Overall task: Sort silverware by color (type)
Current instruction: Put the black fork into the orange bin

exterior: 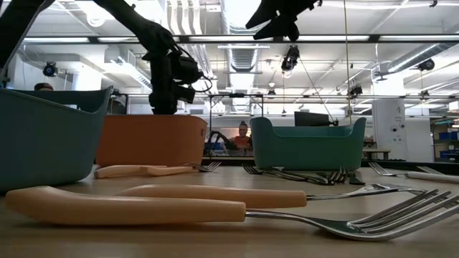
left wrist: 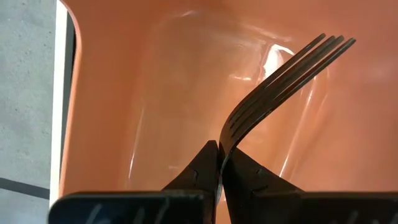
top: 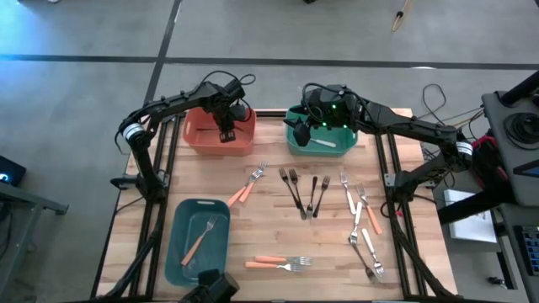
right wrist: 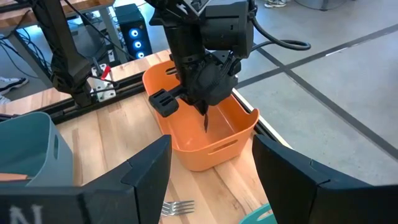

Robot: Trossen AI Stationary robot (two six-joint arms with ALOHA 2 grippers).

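My left gripper (top: 226, 129) hangs over the orange bin (top: 200, 139) at the back left, shut on a black fork (left wrist: 280, 81) whose tines point down into the bin (left wrist: 124, 93). The right wrist view shows that fork (right wrist: 206, 122) above the bin (right wrist: 205, 152). My right gripper (top: 299, 131) is open and empty over the green bin (top: 347, 139), which holds a white utensil (top: 325, 143). On the table lie orange-handled forks (top: 244, 194) (top: 278, 263), black forks (top: 295, 189) and white-handled ones (top: 351, 198).
A blue tray (top: 181, 252) at the front left holds one orange-handled fork (top: 200, 239). More white and silver utensils (top: 366, 248) lie at the front right. In the low view an orange-handled fork (exterior: 143, 208) lies close to the camera. A person (exterior: 242, 136) sits beyond the table.
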